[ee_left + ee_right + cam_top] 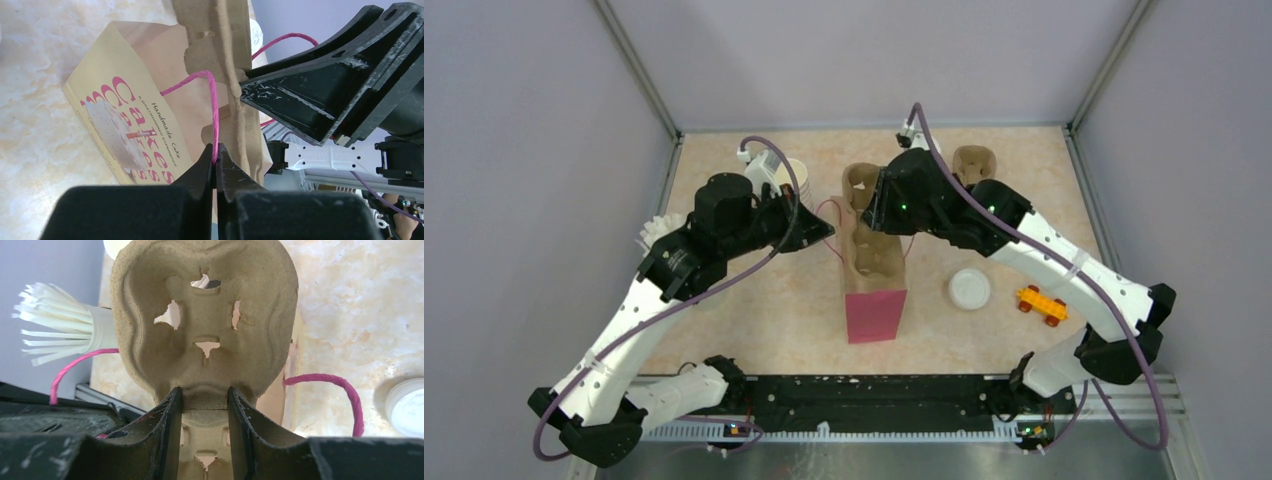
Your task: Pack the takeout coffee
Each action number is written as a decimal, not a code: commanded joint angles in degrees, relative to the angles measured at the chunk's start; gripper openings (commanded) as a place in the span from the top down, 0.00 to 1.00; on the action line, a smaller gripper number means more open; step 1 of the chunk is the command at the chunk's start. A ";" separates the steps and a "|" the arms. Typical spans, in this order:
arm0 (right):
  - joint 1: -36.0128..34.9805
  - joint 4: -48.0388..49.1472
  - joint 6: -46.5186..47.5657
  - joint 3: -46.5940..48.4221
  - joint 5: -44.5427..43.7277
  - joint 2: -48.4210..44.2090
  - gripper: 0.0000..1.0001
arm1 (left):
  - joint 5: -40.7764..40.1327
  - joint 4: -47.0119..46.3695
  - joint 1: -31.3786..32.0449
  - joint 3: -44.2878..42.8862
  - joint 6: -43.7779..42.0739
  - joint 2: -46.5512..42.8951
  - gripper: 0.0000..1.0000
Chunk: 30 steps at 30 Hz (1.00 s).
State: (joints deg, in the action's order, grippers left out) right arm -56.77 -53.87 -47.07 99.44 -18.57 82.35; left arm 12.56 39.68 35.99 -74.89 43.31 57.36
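1. The left gripper (215,159) is pinched tight on one pink handle (213,100) of the bag (115,95).
2. The right gripper (205,412) is clamped narrowly on the middle ridge of the cardboard carrier (200,305), which stands at the bag's open top.
3. The coffee (969,289) stands lidded on the table (754,320), right of the bag and apart from it, near a toy car (1041,305); neither gripper touches it.

I count two cardboard carriers (871,250), one paper bag (875,315), one lidded coffee cup (969,290), one cup stack (792,175), one stick bundle (650,236) and, at four o'clock, one toy car (1041,305).
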 commanded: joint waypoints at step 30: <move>-4.74 -8.74 1.88 4.01 1.99 2.06 0.79 | -2.35 1.00 -0.28 0.06 -2.29 -1.03 1.00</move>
State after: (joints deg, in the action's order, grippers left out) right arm -60.64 -61.91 -44.84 104.27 -17.89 86.63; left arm 11.05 41.25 35.97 -74.87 41.85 57.36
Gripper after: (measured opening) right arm 0.341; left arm 0.014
